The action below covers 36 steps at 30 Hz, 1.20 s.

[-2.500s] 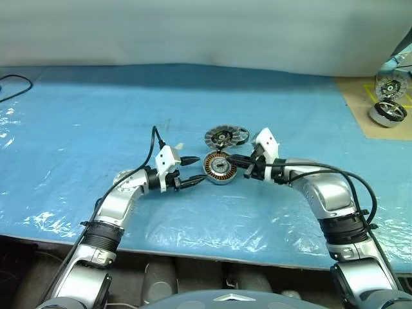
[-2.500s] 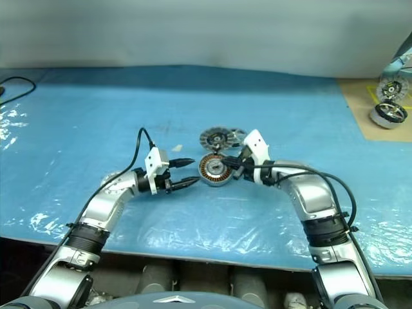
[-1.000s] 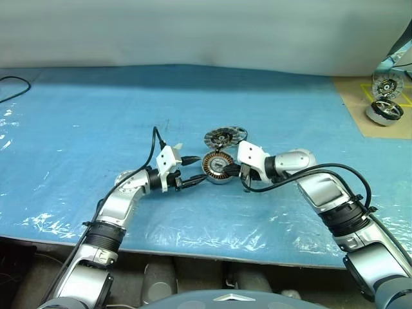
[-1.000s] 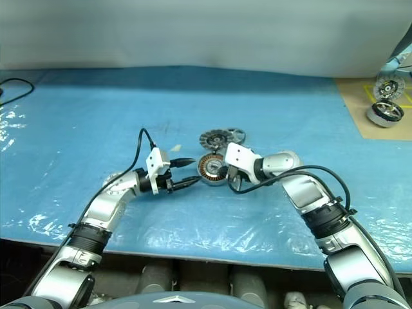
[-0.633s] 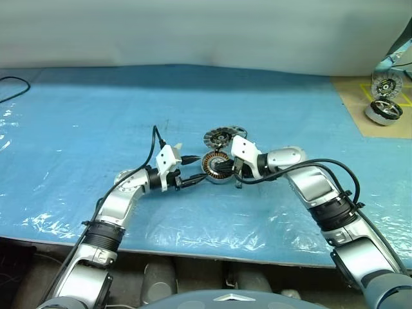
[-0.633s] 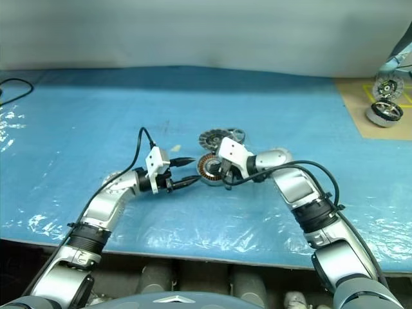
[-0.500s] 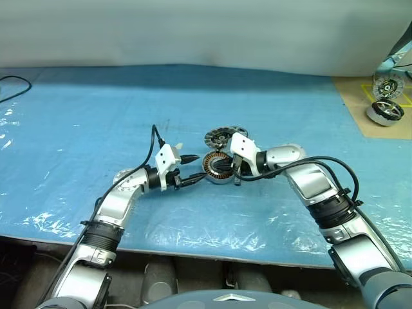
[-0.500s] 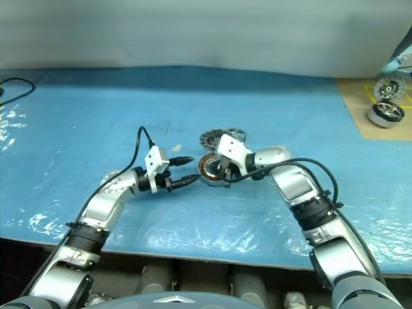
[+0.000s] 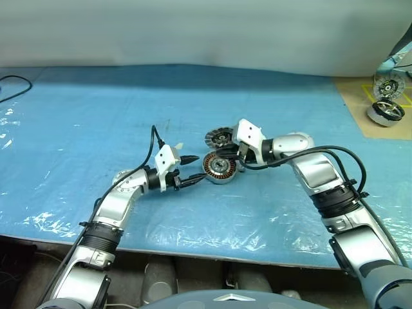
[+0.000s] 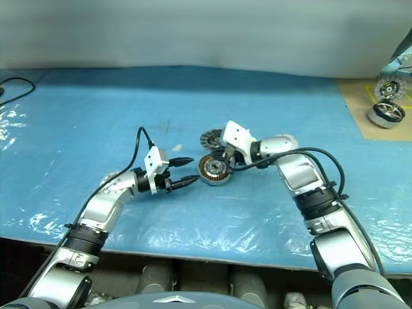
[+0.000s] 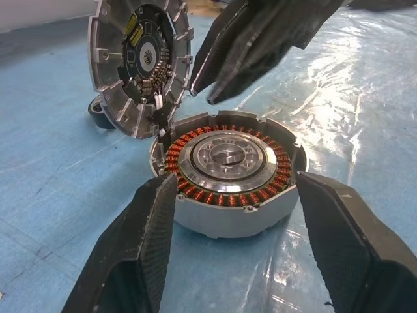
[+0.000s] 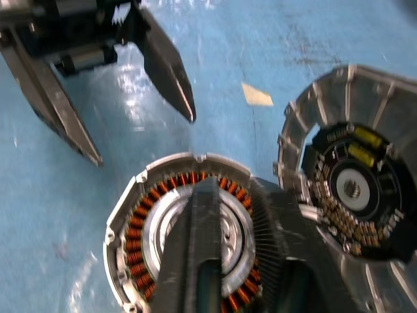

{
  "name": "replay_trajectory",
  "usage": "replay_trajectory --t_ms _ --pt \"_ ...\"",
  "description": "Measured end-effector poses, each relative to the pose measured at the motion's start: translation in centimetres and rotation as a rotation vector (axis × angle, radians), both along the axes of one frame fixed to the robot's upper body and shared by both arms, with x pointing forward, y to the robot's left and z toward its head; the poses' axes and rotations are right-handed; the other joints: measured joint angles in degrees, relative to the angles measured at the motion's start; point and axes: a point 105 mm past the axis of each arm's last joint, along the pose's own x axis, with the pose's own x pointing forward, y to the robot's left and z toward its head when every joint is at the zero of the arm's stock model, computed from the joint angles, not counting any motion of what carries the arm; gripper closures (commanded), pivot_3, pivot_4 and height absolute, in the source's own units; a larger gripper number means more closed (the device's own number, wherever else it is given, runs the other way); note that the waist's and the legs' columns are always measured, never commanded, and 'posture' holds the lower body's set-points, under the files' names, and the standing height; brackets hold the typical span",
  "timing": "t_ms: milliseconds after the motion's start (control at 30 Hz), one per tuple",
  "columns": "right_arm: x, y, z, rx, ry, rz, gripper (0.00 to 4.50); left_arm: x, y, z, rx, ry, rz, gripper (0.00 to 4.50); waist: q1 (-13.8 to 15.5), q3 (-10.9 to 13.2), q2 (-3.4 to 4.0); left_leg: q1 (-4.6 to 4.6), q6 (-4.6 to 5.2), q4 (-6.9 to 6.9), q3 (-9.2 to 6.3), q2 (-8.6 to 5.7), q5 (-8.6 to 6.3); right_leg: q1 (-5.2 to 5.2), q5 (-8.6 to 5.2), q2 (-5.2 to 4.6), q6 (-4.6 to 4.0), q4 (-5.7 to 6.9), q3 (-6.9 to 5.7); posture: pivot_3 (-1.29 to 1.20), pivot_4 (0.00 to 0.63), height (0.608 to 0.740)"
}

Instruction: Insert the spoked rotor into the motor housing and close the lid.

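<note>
Your left gripper [image 11: 231, 215] stands partly open, just to the left of the motor housing [image 9: 219, 168] without gripping it. The housing sits on the blue sheet [image 9: 84, 116], copper windings up. Its lid [image 11: 138, 62] stands open, hinged up at the far edge. Your right gripper [image 11: 225, 88] hovers just above the housing; its fingers are nearly closed.

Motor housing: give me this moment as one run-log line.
motor housing: on blue sheet, windings exposed | lid: hinged up, open | left end effector: open, left of housing | right end effector: above housing
</note>
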Motion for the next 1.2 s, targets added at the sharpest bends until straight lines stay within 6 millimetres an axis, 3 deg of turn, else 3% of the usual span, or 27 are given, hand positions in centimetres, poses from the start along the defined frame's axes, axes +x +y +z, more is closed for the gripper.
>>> replay_trajectory --t_ms 33,433,567,767,1200 --pt "0.0 0.0 -0.3 -0.008 0.000 0.004 2.62 0.0 -0.1 0.0 -0.002 -0.001 -0.001 1.48 -0.07 0.00 0.00 0.01 0.00 0.00 0.01 0.00 0.00 0.00 0.00 0.01 0.00 0.00 0.00 0.00 0.150 0.740" --pt "-0.6 0.2 -1.9 0.041 0.097 -0.017 2.62 0.0 -0.2 0.0 -0.005 0.001 -0.003 1.48 0.01 0.00 0.00 0.01 0.03 0.03 0.01 0.01 -0.01 0.00 0.01 0.01 -0.01 0.02 0.00 0.00 0.150 0.740" --pt "-0.7 0.0 -1.9 0.062 0.161 -0.042 3.53 0.0 -0.1 0.0 -0.003 0.001 -0.002 1.48 0.02 0.00 0.00 0.01 0.03 0.03 0.01 0.01 -0.01 0.00 0.01 0.01 -0.02 0.01 0.00 0.00 0.150 0.740" --pt "-0.9 -0.4 -2.0 0.101 0.303 -0.068 3.53 0.0 -0.1 -0.1 -0.001 -0.003 -0.002 1.48 0.05 0.00 0.00 0.01 0.03 0.03 0.01 0.02 -0.01 0.00 0.01 0.01 -0.02 0.02 -0.01 0.00 0.150 0.740" --pt "-0.5 -0.4 -2.8 0.082 0.339 -0.081 3.53 0.0 -0.1 -0.3 0.009 -0.009 -0.003 1.48 0.06 0.00 0.00 0.00 0.02 0.03 0.01 0.02 -0.01 0.00 0.01 0.01 -0.02 0.01 -0.01 0.00 0.150 0.740"
